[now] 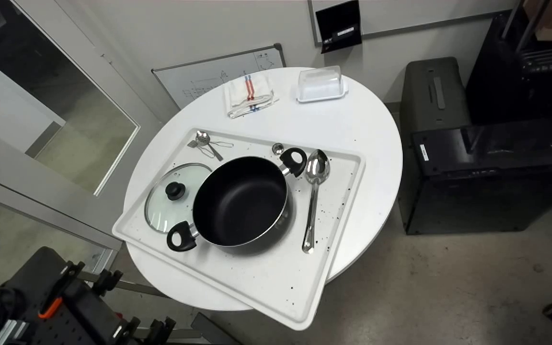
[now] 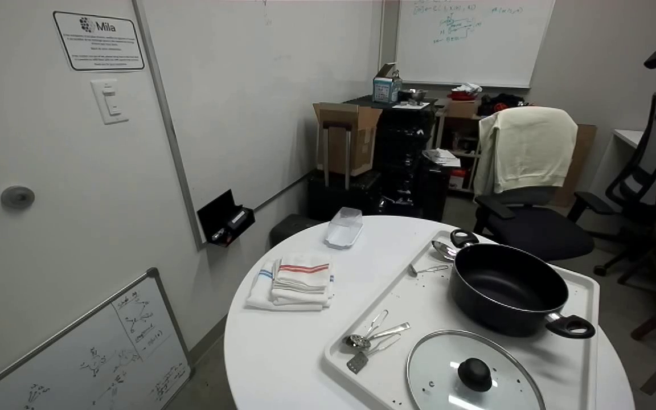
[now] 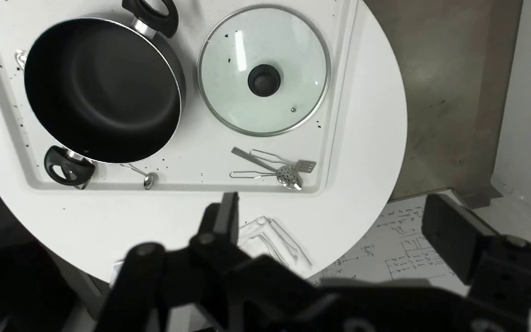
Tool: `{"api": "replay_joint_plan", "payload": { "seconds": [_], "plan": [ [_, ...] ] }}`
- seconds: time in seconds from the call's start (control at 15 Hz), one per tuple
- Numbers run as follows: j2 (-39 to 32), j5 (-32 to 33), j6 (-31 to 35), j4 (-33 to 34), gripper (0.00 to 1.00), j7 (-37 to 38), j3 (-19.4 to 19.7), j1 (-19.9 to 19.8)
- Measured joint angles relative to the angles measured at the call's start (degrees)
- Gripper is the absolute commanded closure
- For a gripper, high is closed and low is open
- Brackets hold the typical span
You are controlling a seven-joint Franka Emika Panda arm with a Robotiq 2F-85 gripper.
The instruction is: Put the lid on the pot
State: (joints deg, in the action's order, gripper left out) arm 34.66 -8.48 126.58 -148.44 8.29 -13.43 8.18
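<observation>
A glare streak whitens the lid (image 3: 264,71); the jaws look blurred.

In the wrist view, the fingers (image 3: 457,240) are black and angular. Their pads (image 3: 227,217) are flat and straight-edged, one showing a lighter grey inner face. The linkage (image 3: 173,276) comprises black bars with rounded ends. Round, greyish fastener heads (image 3: 519,242) sit along it. The lower body (image 3: 385,309) is black; its detail is blurred.

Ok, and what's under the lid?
Through the clear lid, the tray shows. Dark specks there could be under the lid or on it; I can't tell. In the wrist view, the knob hides the patch beneath it.
</observation>
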Motion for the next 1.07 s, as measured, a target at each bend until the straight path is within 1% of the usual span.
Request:
{"api": "replay_joint_plan", "payload": {
  "seconds": [0.33,0.67,0.93,1.07],
  "plan": [
    [-14.0,3.3,11.3,-0.3,0.0,3.7,-0.7,-1.7],
    [-26.8,9.0,19.1,0.5,0.0,9.0,-0.8,-1.9],
    [-35.7,16.5,23.9,1.7,0.0,15.7,-0.5,-1.8],
    [-39.6,21.1,25.8,2.5,0.0,19.9,0.5,-1.2]
  ]
}}
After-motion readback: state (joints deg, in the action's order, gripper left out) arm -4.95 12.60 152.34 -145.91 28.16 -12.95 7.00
